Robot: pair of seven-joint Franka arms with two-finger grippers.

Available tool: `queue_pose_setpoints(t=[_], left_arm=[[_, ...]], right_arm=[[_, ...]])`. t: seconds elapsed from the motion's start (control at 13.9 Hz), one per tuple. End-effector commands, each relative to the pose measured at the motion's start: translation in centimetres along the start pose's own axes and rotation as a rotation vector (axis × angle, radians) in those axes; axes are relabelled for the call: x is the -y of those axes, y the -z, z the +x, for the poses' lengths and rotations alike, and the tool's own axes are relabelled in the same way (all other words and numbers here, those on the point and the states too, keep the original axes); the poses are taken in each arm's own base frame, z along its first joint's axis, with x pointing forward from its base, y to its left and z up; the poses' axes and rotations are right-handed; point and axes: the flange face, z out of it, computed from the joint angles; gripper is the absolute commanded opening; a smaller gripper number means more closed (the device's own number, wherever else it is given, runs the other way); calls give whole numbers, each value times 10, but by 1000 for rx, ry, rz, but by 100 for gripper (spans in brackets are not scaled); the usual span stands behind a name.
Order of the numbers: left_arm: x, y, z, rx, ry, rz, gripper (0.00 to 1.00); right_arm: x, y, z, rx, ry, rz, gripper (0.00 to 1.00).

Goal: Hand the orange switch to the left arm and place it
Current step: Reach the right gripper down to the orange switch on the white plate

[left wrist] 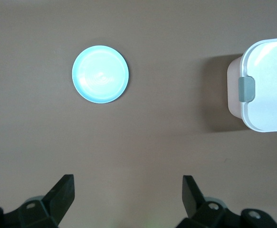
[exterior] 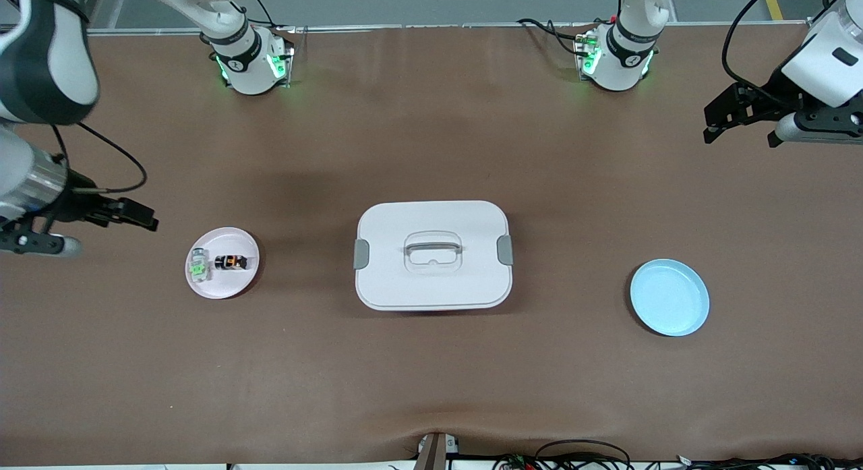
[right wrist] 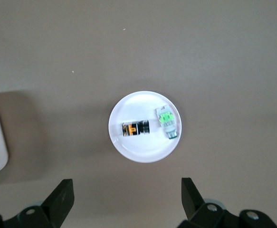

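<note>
Jaws apart; black orange-marked orange switch (exterior: 230, 261) on plate (exterior: 239, 241).

Both white robot arms (exterior: 40, 65) run off the frame at nine and three o'clock; the large white rounded plastic box (left wrist: 266, 85) is cropped in both wrist views.

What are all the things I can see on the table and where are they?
orange switch: one, black with orange mark, on the pink plate
green switch: one, pale grey-white, beside the orange switch on the same plate
pink plate: one, toward the right arm's end
box: one, white with grey latches, mid-table
blue plate: one, toward the left arm's end
right gripper: one, black, jaws open, above the table by the pink plate
left gripper: one, black, jaws open, over the table's end
</note>
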Motion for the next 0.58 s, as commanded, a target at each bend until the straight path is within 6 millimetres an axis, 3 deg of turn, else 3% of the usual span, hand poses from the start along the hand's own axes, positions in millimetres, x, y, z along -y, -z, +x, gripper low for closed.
queue_pose_setpoints(t=[0.0, 0.5], left_arm=[[-1, 9, -2, -15, -10, -14, 100], [1, 8, -3, -11, -12, -13, 100]], right_arm=[[3, -51, -10, -21, -18, 12, 100], [-2, -159, 8, 3, -23, -6, 100]])
